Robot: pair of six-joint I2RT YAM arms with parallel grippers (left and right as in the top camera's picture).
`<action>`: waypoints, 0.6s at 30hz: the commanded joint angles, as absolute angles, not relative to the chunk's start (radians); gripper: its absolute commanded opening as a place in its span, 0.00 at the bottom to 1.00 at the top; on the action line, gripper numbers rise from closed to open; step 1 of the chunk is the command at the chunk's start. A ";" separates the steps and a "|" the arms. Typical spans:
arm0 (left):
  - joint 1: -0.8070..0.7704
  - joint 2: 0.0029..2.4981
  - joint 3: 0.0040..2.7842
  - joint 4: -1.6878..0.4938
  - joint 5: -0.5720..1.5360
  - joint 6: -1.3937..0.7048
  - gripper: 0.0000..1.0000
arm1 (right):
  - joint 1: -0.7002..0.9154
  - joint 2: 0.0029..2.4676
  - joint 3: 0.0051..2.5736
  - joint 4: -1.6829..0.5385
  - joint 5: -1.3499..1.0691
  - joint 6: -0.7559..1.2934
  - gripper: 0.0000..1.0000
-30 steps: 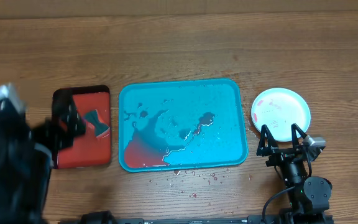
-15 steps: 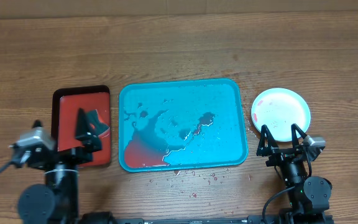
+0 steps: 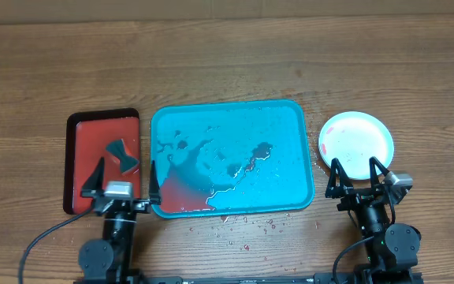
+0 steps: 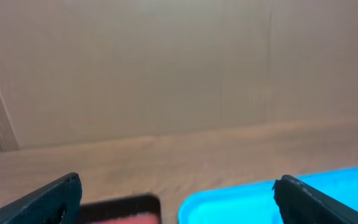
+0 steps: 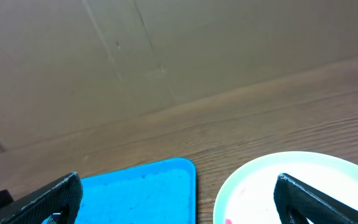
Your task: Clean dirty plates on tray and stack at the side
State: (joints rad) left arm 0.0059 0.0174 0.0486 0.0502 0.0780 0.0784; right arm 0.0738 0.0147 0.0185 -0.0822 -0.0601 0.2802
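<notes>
Left claw [image 3: 127, 164] and right claw [image 3: 354, 162] gaped wide, empty, at 6 o'clock. Beyond, the tray [image 3: 282, 118] held only sauce puddles [image 3: 181, 189]; the plates [image 3: 355, 142] sat on the worktop [image 3: 227, 63] at its 3 o'clock. Parking well likely meant not nudging them.

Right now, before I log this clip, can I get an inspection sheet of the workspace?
Surface: wooden table, with red droplets in front of the tray.
Job's things: tray holds no plates, only water and a red pool in its near-left corner. One plate lies to its right with a faint pink smear. Whether others lie under it cannot be told.
Clutter: red tray at left, with a dark bow-shaped object on it.
Grippers: left gripper and right gripper are open and empty at the near edge.
Cables: left cable and right cable lie by the arm bases.
Surroundings: plain beige wall.
</notes>
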 commanded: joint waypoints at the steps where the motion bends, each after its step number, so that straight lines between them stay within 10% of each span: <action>1: -0.004 0.003 0.004 0.019 0.101 0.194 1.00 | 0.079 0.003 0.008 -0.078 -0.054 0.268 1.00; 18: -0.003 0.004 0.005 -0.070 0.095 0.221 1.00 | 0.079 0.003 0.008 -0.079 -0.054 0.268 1.00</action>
